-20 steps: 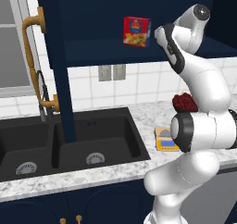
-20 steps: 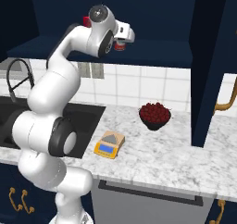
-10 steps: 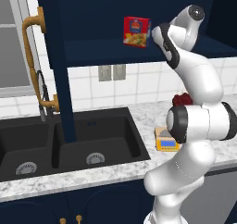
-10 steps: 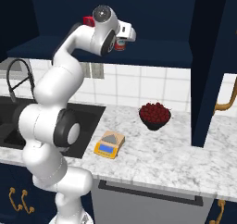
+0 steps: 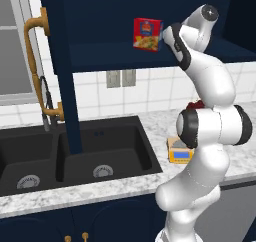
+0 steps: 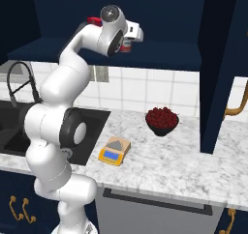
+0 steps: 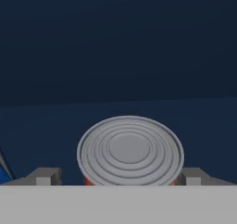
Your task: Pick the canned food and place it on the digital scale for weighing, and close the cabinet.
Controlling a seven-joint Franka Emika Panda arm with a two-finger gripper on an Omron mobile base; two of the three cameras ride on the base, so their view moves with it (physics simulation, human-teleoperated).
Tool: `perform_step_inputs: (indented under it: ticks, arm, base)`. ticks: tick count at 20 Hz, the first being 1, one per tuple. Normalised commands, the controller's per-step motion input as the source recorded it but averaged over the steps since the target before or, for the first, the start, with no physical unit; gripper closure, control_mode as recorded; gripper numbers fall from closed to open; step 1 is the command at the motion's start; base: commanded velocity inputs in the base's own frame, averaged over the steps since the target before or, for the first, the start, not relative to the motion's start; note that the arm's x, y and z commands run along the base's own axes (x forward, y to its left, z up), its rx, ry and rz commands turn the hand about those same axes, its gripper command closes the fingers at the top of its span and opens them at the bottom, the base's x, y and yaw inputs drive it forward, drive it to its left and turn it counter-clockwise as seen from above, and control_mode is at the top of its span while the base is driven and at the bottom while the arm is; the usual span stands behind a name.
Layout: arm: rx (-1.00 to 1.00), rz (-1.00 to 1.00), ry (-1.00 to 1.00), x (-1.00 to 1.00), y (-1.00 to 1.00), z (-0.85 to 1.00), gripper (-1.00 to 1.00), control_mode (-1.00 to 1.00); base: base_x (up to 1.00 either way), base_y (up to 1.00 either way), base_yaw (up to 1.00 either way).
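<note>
Left base view: arm reaches up into the open navy cabinet (image 5: 60, 61); flat red-yellow box (image 5: 148, 34) on shelf.
Right base view: gripper (image 6: 130, 40) at the canned food (image 6: 127, 46); yellow digital scale (image 6: 114, 151) well below, on speckled marble.
Hand view: jaws apart, flanking the ribbed silvery lid, not yet clamped. Grasp step; closing looks next.
</note>
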Motion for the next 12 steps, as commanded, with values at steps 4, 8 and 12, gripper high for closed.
perform_step_inputs:
  ticks: [4, 8, 12]
  arm:
    - [0.0, 0.02, -0.01, 0.0, 0.0, 0.0, 1.0, -1.0]
    - [0.0, 0.03, -0.02, -0.06, 0.0, -0.14, 1.0, -1.0]
    - [0.05, 0.06, -0.28, -0.92, -0.33, 0.0, 1.0, -1.0]
  base:
    - [0.0, 0.0, 0.0]
    - [0.0, 0.0, 0.0]
    - [0.0, 0.0, 0.0]
